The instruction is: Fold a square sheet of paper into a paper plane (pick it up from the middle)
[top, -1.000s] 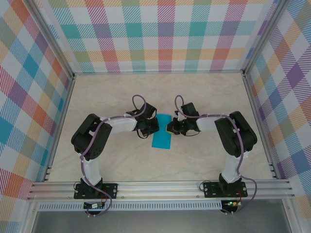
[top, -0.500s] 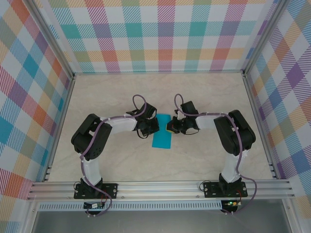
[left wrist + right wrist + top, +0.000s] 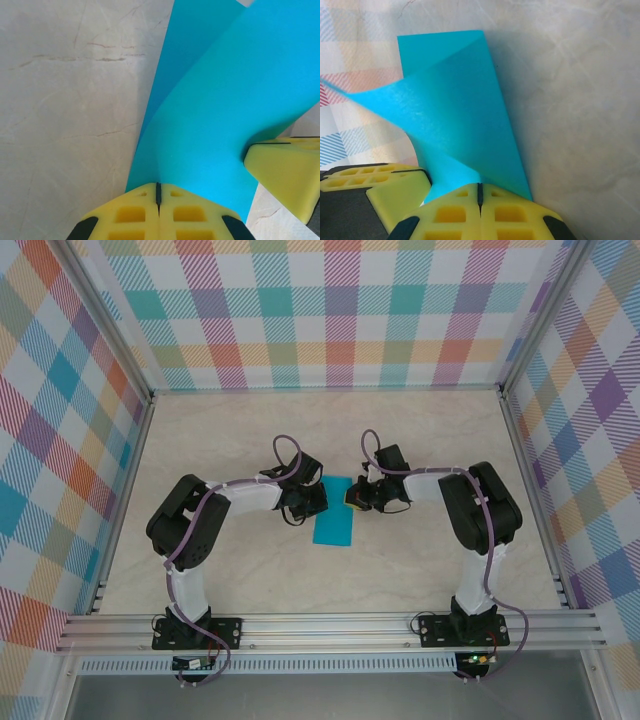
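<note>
Though mid-fold, sheet (image 3: 333,528) lengthwise — near-to-far

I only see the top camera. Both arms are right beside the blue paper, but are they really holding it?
Observer: Yes. On the left wrist camera, the left fingers are pressed shut on an edge of the paper.
Operator: What about the other arm?
Observer: The right wrist camera shows the right fingers shut on the sheet too.
Operator: Is the paper lying flat?
Observer: No. Up close, part of it curls up off the table.
</note>
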Robot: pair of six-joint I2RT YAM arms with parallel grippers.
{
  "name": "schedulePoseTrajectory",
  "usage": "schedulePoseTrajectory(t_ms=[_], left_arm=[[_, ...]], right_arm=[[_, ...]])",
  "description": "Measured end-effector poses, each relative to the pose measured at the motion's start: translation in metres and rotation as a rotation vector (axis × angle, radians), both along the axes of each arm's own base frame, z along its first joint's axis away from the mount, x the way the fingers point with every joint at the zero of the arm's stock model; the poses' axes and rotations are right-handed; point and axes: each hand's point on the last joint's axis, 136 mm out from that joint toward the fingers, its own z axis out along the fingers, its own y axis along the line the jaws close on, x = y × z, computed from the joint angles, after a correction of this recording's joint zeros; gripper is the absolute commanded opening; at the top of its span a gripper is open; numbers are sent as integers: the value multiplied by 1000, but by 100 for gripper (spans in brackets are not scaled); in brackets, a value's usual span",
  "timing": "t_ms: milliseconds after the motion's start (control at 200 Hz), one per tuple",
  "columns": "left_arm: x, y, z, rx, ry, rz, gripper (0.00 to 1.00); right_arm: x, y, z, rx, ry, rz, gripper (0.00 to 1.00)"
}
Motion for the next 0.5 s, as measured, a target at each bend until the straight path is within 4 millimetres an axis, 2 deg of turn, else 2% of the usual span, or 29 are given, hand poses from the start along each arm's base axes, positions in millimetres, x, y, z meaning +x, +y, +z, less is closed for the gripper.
schedulePoseTrajectory(t_ms=[180, 355, 500], left_arm=[[-2, 1, 0, 4, 1, 0, 0], [-2, 1, 0, 4, 1, 0, 0], [-2, 1, 0, 5, 2, 0, 0]], right_arm=[[3, 1, 7, -19, 5, 18, 3], [21, 6, 27, 6, -45, 28, 3], [27, -1, 27, 6, -46, 11, 3]])
